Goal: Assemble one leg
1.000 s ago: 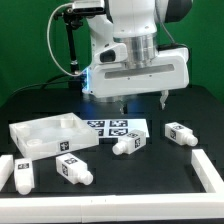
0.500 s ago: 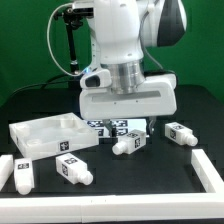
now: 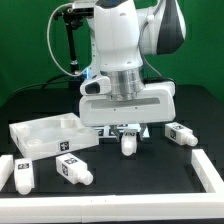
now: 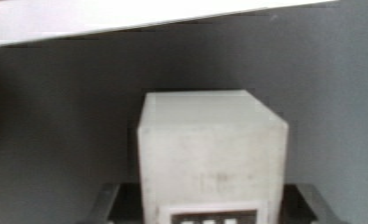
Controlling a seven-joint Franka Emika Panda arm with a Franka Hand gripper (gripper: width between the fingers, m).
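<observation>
My gripper point(image 3: 128, 134) is down on the table in the middle of the exterior view, over one leg point(image 3: 128, 146), a small white square post whose round peg end points toward the front. In the wrist view the leg point(image 4: 211, 140) fills the space between my two dark fingers point(image 4: 119, 200), its tag at the near end. The jaws stand close against both of its sides. My gripper point(image 4: 211, 208) is closing on this leg. Three more legs lie loose: one at the exterior view's right point(image 3: 180, 134), two at the front left point(image 3: 72, 168) point(image 3: 22, 175).
The big white square tray-like piece point(image 3: 48, 135) lies at the exterior view's left. The marker board point(image 3: 104, 127) lies behind my gripper, mostly hidden by it. A white border rail runs along the front point(image 3: 120, 213) and the right point(image 3: 209, 168).
My gripper has come down and forward onto the middle leg. That leg has turned from lying slantwise to pointing its peg straight toward the front.
</observation>
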